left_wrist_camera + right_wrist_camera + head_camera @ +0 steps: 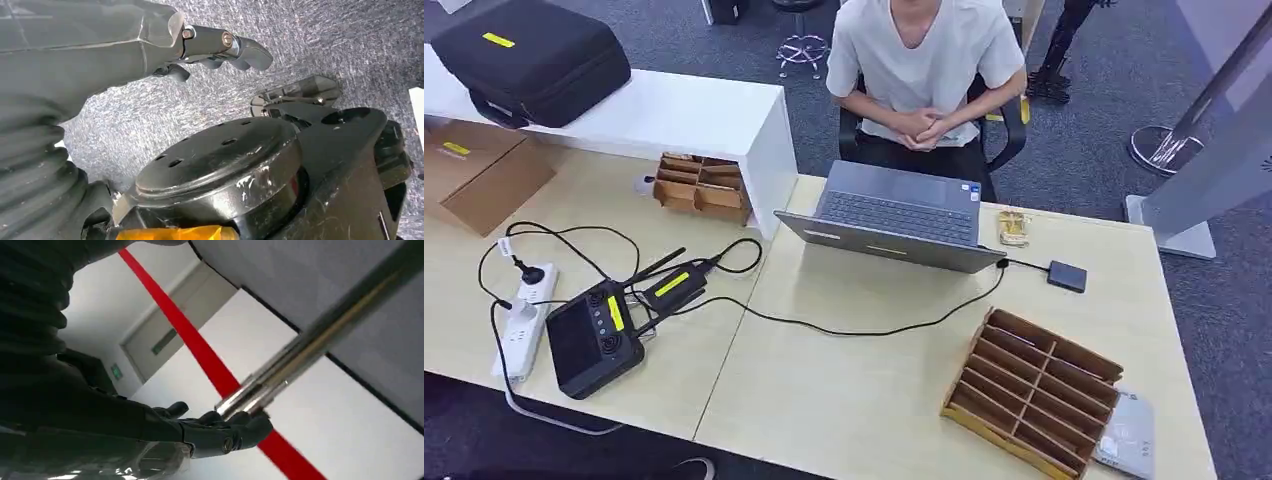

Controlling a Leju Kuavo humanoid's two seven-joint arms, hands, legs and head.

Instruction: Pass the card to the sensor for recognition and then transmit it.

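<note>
Two yellow labels [672,283] on black controller [594,340]; writing unreadable.

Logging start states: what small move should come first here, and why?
Probably bring the right hand up toward the rack. It and the left hand hold nothing, off the table. The black box cabled to the laptop, likely the sensor, lies on that side. I cannot make out the card.

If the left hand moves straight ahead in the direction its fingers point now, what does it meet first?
Probably nothing close: the left hand points out over grey carpet with its fingers apart. Depth is unclear.
</note>
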